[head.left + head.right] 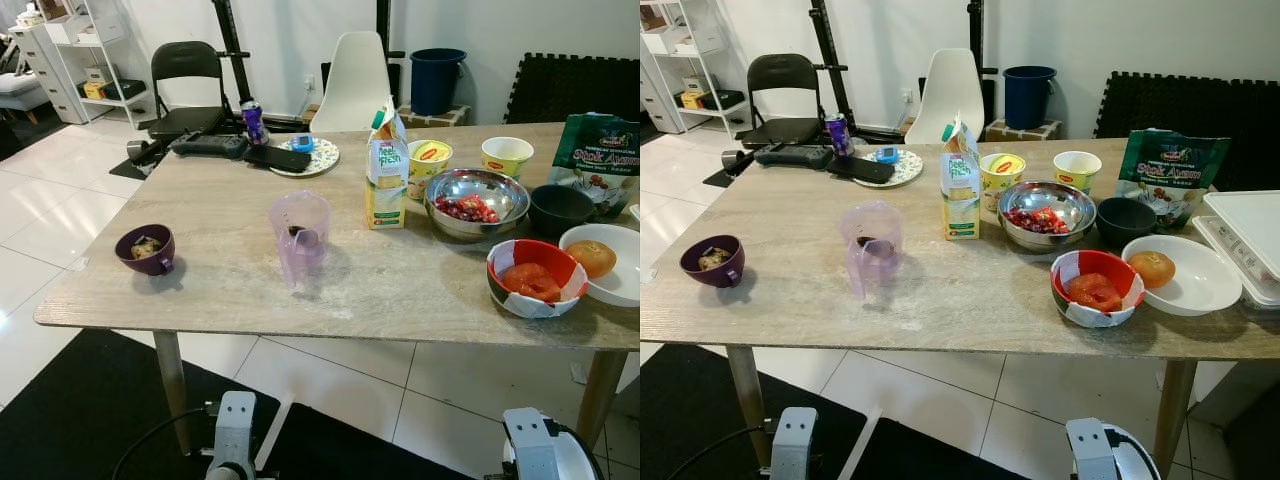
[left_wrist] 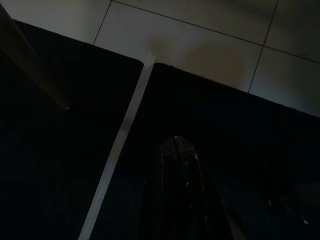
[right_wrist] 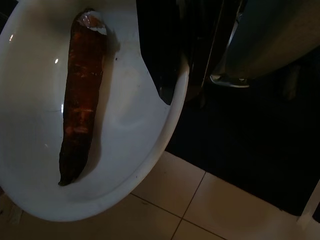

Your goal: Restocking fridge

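While the head views look down on the wooden counter (image 1: 230,250), the right wrist view shows what they lack — a white plate (image 3: 145,165) carrying a long dark-red sausage-like piece (image 3: 80,105), gripped at its rim by the right hand (image 3: 172,82), pinching the plate over tiled floor. The left hand (image 2: 181,165), fingers pressed together, hangs over a black mat (image 2: 60,165). On the counter, a juice carton (image 1: 386,170) stands near the middle, beside a steel bowl (image 1: 477,200); a red bowl (image 1: 536,278) sits at the near edge, a purple cup (image 1: 148,249) toward the left edge. A lidded container (image 1: 1250,235) appears at the right end in the right eye view. Bare surface lies along the near-left stretch.
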You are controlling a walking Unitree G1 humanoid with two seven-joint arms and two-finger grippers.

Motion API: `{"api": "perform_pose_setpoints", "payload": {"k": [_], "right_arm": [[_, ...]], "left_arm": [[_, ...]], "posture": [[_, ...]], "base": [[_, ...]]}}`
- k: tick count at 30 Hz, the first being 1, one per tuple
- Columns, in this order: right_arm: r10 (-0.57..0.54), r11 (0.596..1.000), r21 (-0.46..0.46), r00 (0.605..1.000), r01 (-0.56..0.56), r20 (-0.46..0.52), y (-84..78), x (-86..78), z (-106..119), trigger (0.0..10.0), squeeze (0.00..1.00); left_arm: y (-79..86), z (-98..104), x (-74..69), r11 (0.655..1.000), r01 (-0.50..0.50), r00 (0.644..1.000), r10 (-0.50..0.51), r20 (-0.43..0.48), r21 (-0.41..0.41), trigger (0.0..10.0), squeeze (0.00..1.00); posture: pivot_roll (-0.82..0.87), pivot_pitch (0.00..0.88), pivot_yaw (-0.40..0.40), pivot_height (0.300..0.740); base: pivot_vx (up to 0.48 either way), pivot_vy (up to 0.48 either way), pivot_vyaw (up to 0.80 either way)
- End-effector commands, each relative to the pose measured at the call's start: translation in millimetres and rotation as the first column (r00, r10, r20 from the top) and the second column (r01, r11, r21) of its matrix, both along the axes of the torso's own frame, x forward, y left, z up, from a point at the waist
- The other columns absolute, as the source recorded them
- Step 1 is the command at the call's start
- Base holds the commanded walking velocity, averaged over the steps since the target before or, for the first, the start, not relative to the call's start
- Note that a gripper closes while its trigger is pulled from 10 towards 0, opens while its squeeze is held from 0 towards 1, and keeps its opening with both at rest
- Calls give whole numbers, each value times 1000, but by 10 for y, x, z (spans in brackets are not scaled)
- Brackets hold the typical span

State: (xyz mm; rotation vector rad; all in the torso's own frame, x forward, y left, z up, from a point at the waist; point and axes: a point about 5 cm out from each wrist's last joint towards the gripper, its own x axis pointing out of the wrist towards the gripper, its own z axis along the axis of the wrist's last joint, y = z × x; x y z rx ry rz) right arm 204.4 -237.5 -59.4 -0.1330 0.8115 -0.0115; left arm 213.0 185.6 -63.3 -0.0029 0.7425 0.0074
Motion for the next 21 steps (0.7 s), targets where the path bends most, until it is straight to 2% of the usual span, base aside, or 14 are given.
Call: {"api": "perform_pose_setpoints", "payload": {"k": [1,21], "right_arm": [[-3,1000,-2,1000,3,-12,-12,-36,-19,10000,0],[-3,1000,-7,1000,3,-9,-23,-27,-10,10000,0]], "left_arm": [[12,-48,-78,1000,-1,999,1,-32,7,10000,0],[-11,-39,-59,1000,7,1000,-7,-25,7,10000,0]], "posture": [[-38,81,55,740],[-47,81,56,740]], "base": [[0,0,0],[0,0,0]]}}
